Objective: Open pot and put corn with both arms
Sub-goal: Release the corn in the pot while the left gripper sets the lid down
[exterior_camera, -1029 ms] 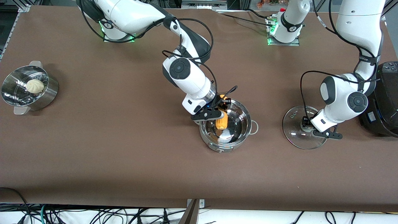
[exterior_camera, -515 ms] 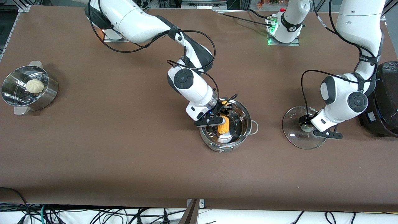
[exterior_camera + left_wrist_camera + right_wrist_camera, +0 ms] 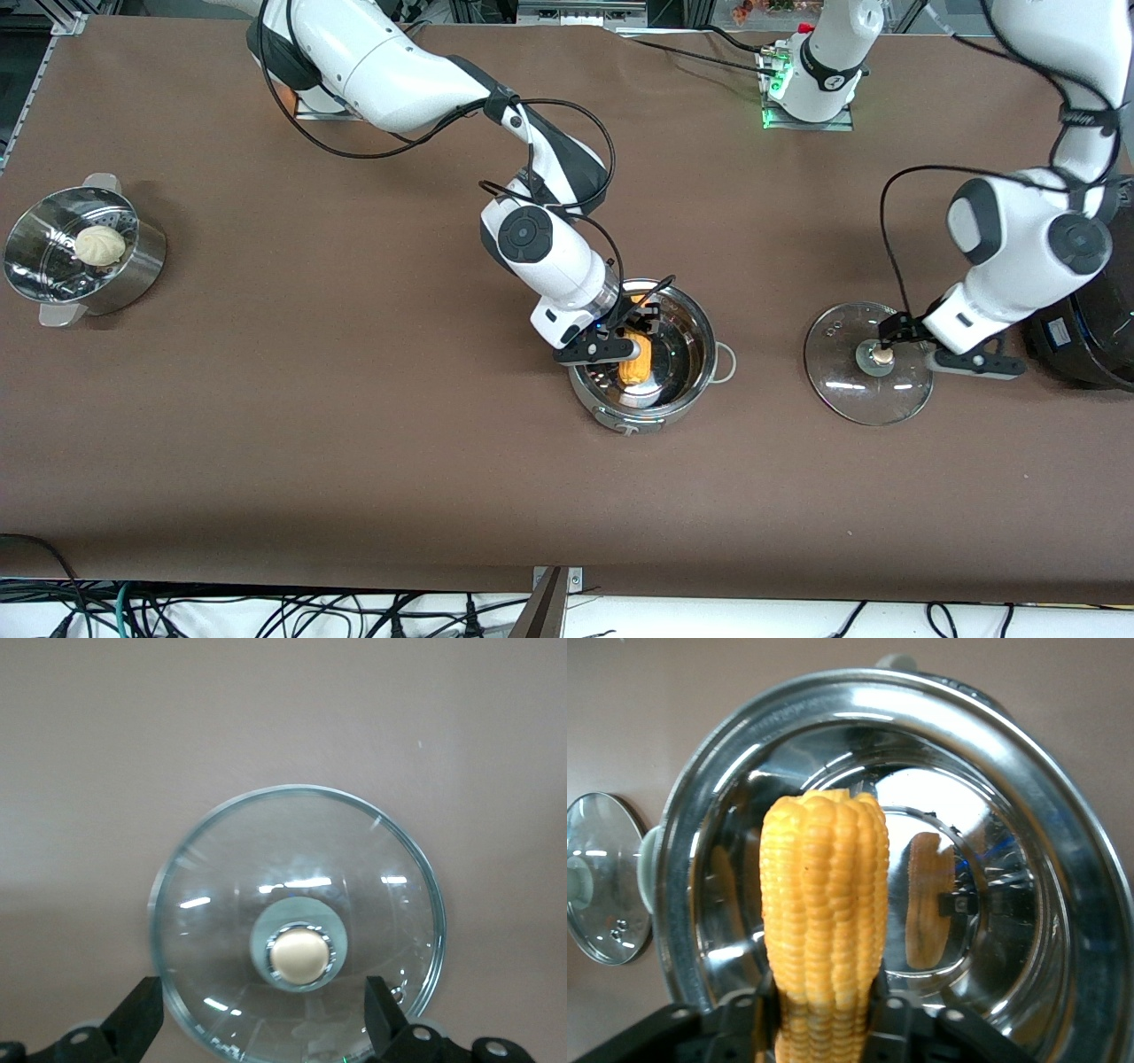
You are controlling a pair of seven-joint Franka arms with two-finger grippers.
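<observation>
The shiny steel pot [image 3: 680, 390] stands open in the middle of the table. My right gripper [image 3: 620, 347] is shut on the yellow-orange corn [image 3: 635, 365] and holds it low inside the pot; the right wrist view shows the corn [image 3: 824, 904] clamped between the fingers over the pot's bottom [image 3: 992, 904]. The glass lid [image 3: 846, 390] with its tan knob [image 3: 880, 356] lies flat on the table toward the left arm's end. My left gripper [image 3: 921, 344] is open well above the lid, beside the knob. In the left wrist view its fingers [image 3: 137, 1019] stand wide either side of the knob [image 3: 297, 957].
A perforated steel steamer [image 3: 133, 266] holding a white bun [image 3: 99, 245] stands at the right arm's end. A big black cooker [image 3: 1094, 337] sits at the left arm's end, close to the left arm.
My right gripper has lowered the corn deeper into the pot. My left gripper has let go of the lid's knob and risen, drawing back toward the cooker.
</observation>
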